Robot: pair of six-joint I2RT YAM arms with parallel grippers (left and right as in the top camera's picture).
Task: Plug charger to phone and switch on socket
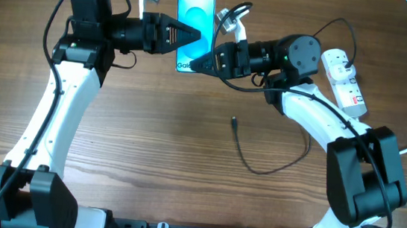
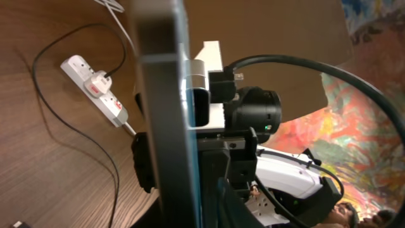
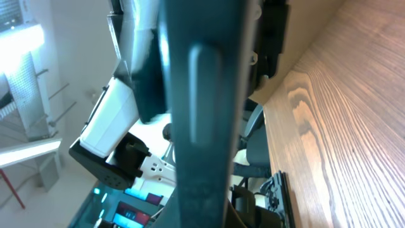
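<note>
Both arms meet at the far side of the table (image 1: 156, 139), and the phone (image 1: 196, 16) is between them. The left gripper (image 1: 190, 38) comes from the left and has the left edge of the phone between its fingers. Its jaws are narrow and, as far as I can judge, they are still closing on it. The right gripper (image 1: 206, 59) comes from the other side and is closed on the lower right corner. In each wrist view the thin dark edge of the phone fills the middle, and in the right one a side button (image 3: 202, 88) can be seen. I think two grips are used so that the phone does not turn or slip when a plug is pushed into its bottom end, though like this no gripper is free for the cable.

The phone faces up, its screen bright teal-green, with dark letters at the bottom partly covered by the fingers. The charger (image 1: 258, 172) is a thin black cable on the table, well apart from the phone, and its small connector (image 1: 233, 120) lies free. The socket (image 1: 348, 87), white with red switches, lies behind the right arm, and a plug (image 1: 336, 62) sits in it.
</note>
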